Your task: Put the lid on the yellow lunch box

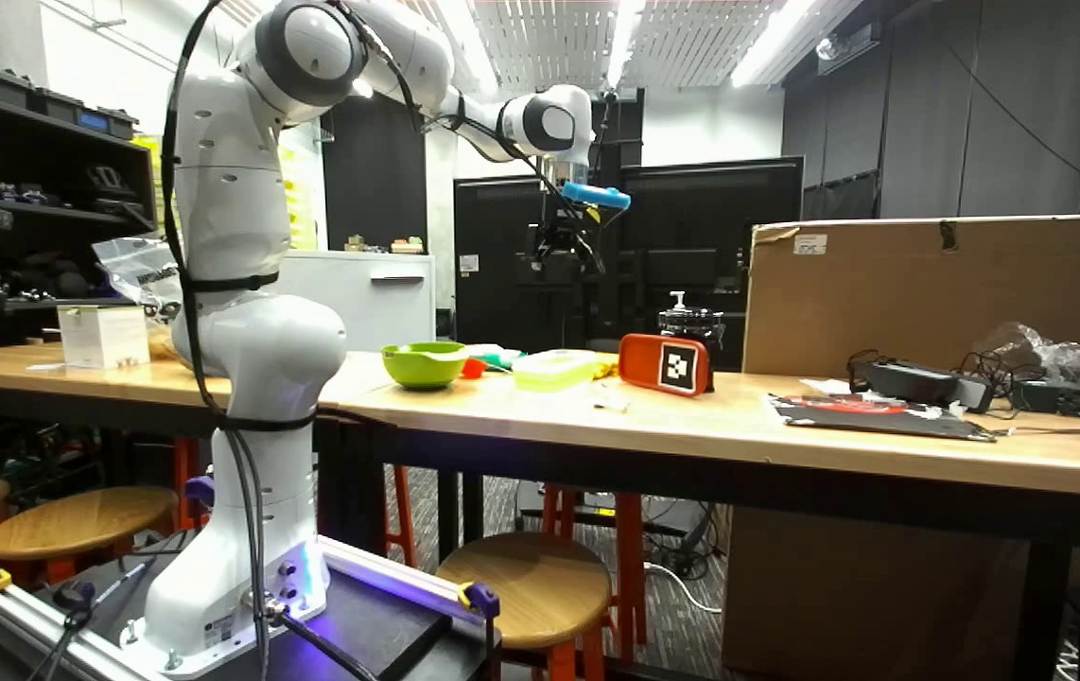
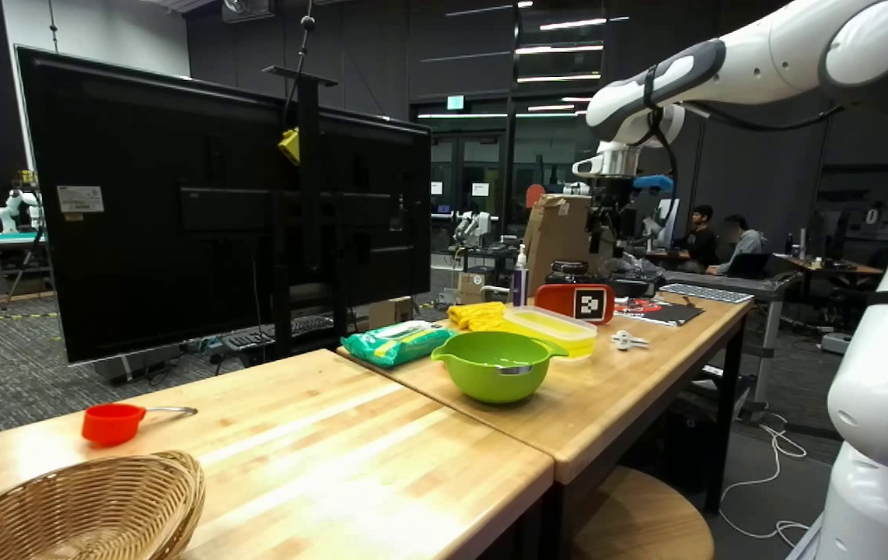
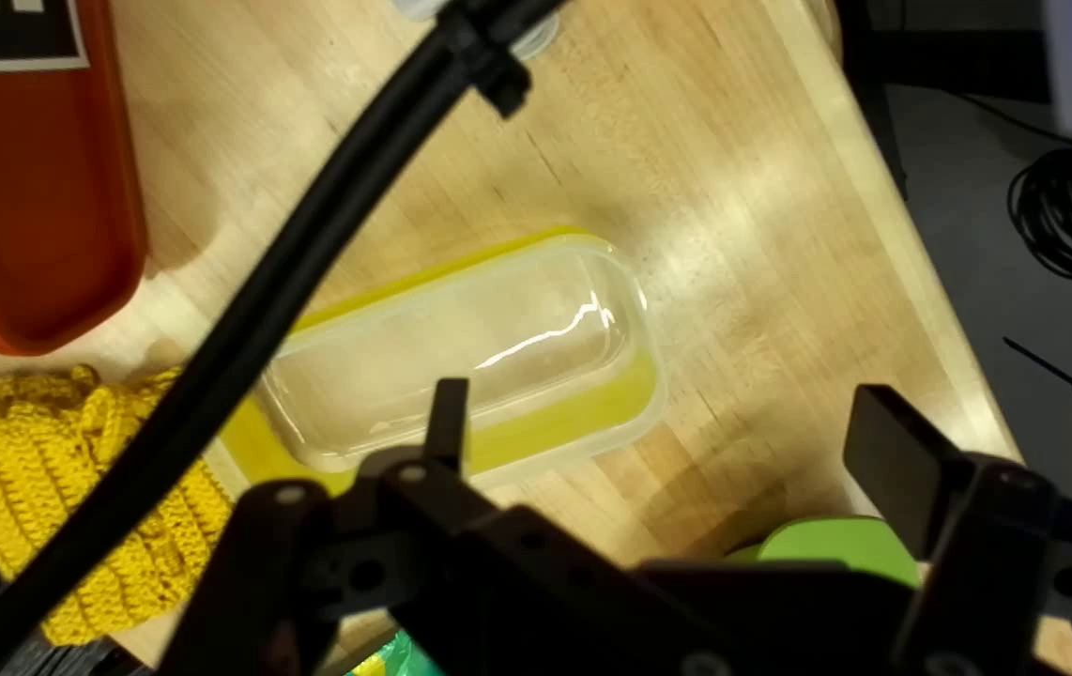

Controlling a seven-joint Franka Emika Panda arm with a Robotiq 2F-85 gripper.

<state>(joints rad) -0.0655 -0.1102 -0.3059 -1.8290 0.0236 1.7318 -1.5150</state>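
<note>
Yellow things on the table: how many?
2: the yellow lunch box, mid-picture in the wrist view, and the yellow knitted cloth at lower left there; others may be hidden.

Red lid [image 1: 657, 363] standing on edge, low yellow lunch box [image 1: 554, 371] flat nearby, apart

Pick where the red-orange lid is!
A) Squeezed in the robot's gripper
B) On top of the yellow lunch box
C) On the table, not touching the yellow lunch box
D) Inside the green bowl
C, because the wrist view shows wooden tabletop between the lid and the yellow lunch box, while the gripper is open and holds nothing.
</note>
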